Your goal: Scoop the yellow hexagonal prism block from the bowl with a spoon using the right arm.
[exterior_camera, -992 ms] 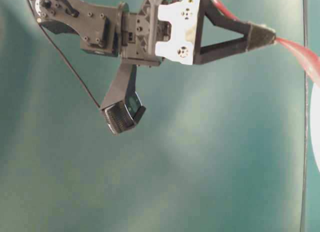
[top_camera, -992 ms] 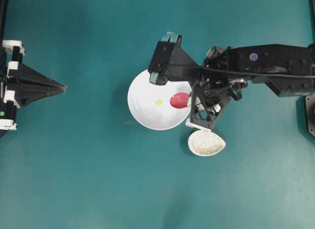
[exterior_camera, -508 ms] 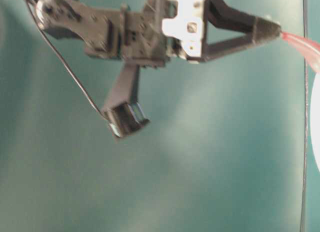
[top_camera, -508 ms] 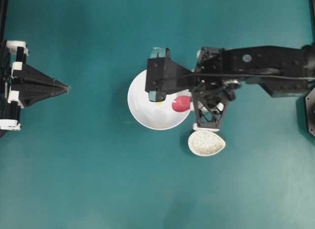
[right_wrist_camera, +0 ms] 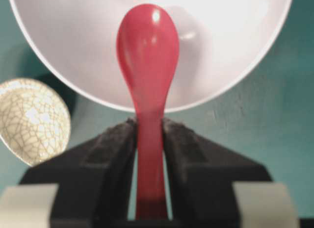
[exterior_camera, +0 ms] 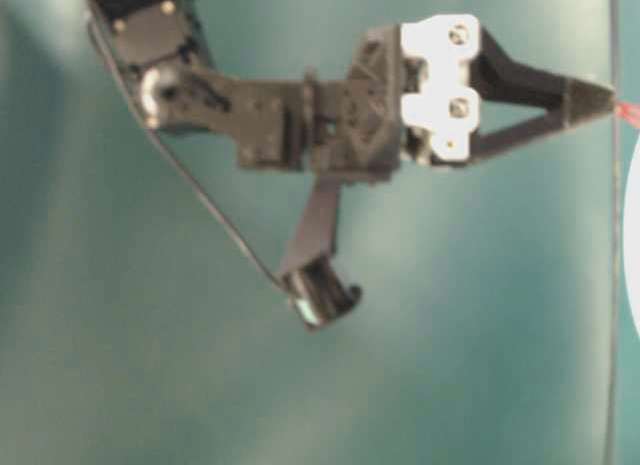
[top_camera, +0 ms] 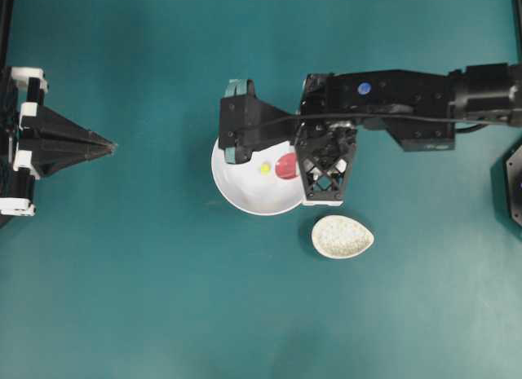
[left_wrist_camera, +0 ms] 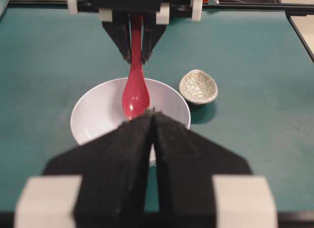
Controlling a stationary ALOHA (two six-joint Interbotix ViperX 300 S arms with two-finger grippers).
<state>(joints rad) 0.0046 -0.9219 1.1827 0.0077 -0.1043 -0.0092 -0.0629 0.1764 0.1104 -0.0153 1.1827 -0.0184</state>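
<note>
The white bowl (top_camera: 236, 190) holds the tiny yellow hexagonal prism block (top_camera: 264, 168) near its middle. My right gripper (top_camera: 306, 163) is shut on the handle of the pink-red spoon (top_camera: 286, 165). The scoop hangs over the bowl's right half, just right of the block. In the right wrist view the spoon (right_wrist_camera: 147, 51) runs straight out from the gripper (right_wrist_camera: 149, 125) over the bowl (right_wrist_camera: 221, 51); the block does not show there. My left gripper (top_camera: 106, 145) rests shut and empty far to the left, pointing at the bowl (left_wrist_camera: 88, 120).
A speckled off-white spoon rest (top_camera: 342, 236) sits on the teal table just below and right of the bowl, close to the right gripper's base. The right arm's wrist camera housing (top_camera: 241, 130) overhangs the bowl's upper left rim.
The right arm has shifted left and turned its wrist, carrying the spoon's scoop further over the bowl toward the yellow block. The left gripper has stayed in place.
</note>
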